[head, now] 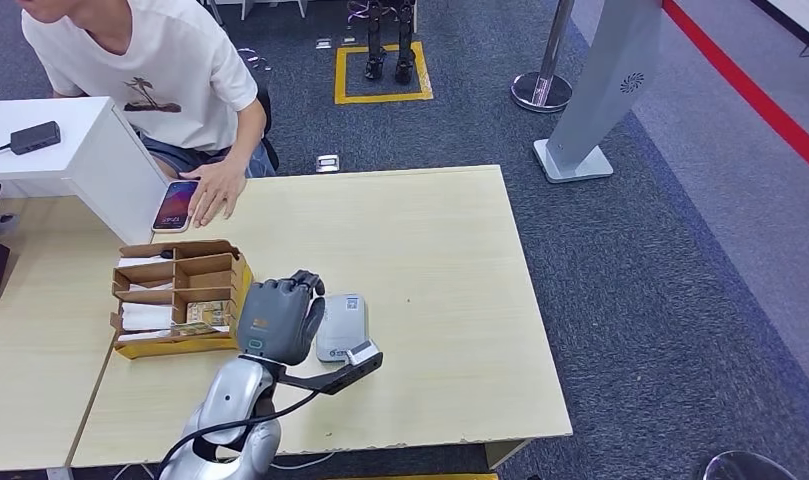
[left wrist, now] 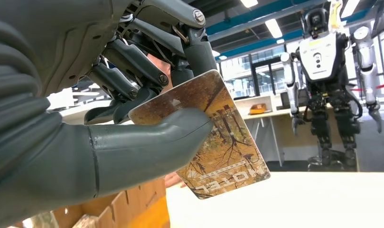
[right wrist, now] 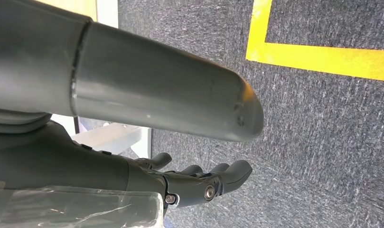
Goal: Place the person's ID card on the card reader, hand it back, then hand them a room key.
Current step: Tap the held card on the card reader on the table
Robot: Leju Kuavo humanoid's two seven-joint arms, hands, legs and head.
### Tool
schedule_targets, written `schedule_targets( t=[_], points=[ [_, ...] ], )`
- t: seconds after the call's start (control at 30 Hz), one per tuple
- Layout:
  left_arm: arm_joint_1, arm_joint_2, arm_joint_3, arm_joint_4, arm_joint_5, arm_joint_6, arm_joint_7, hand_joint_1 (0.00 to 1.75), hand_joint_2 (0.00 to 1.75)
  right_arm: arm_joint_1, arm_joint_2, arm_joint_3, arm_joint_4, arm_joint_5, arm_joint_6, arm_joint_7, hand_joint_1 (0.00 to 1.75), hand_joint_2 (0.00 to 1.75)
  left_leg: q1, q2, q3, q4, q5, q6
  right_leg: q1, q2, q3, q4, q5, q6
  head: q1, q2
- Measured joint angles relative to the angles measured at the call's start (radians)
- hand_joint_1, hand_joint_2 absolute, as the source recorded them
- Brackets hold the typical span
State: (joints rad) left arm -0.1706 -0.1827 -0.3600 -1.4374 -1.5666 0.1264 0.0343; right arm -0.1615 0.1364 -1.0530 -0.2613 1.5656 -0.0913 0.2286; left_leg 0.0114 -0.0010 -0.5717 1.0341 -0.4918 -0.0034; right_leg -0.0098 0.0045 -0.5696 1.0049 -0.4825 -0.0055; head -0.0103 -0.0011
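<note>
Left robot hand (left wrist: 133, 118) pinches a room key (left wrist: 213, 142) printed "HOTEL"; right robot hand (right wrist: 199, 183) hangs spread, empty.

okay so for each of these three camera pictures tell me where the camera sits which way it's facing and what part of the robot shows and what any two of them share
Head view: high on the body, looking forward and down at the table, card reader and seated person; left hand rises from below.
Left wrist view: behind the left hand, facing out across the room; thumb and fingers pinch the room key.
Right wrist view: on the hanging right arm, facing the carpet; right hand holds nothing.
Shared: head and left wrist views both show the left hand and the cardboard box.
</note>
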Motion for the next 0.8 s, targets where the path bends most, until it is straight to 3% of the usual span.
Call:
schedule_targets(
  t=[0.33, 0.57, 0.8],
  points=[
    [0.024, 0.004, -0.006, 0.060, 0.000, 0.022, 0.007, 1.75, 1.75, 0.000, -0.001, 0.000, 0.000, 0.000, 0.000, -0.004, 0.00, 0.00, 0.000, 0.000, 0.000, 0.000, 0.000, 0.000, 0.000, 0.000, 0.000, 0.000, 0.000, 0.000, 0.000, 0.000],
    [0.030, 0.028, -0.015, 0.102, -0.001, 0.043, 0.136, 1.75, 1.75, 0.003, -0.001, -0.001, 0.000, 0.000, -0.001, -0.004, 0.00, 0.00, 0.000, 0.000, 0.000, 0.000, 0.000, 0.000, 0.000, 0.000, 0.000, 0.000, 0.000, 0.000, 0.000, 0.000],
    [0.030, 0.049, -0.026, 0.127, -0.001, 0.043, 0.155, 1.75, 1.75, 0.006, -0.001, -0.001, 0.000, 0.000, -0.001, -0.004, 0.00, 0.00, 0.000, 0.000, 0.000, 0.000, 0.000, 0.000, 0.000, 0.000, 0.000, 0.000, 0.000, 0.000, 0.000, 0.000]
  ],
)
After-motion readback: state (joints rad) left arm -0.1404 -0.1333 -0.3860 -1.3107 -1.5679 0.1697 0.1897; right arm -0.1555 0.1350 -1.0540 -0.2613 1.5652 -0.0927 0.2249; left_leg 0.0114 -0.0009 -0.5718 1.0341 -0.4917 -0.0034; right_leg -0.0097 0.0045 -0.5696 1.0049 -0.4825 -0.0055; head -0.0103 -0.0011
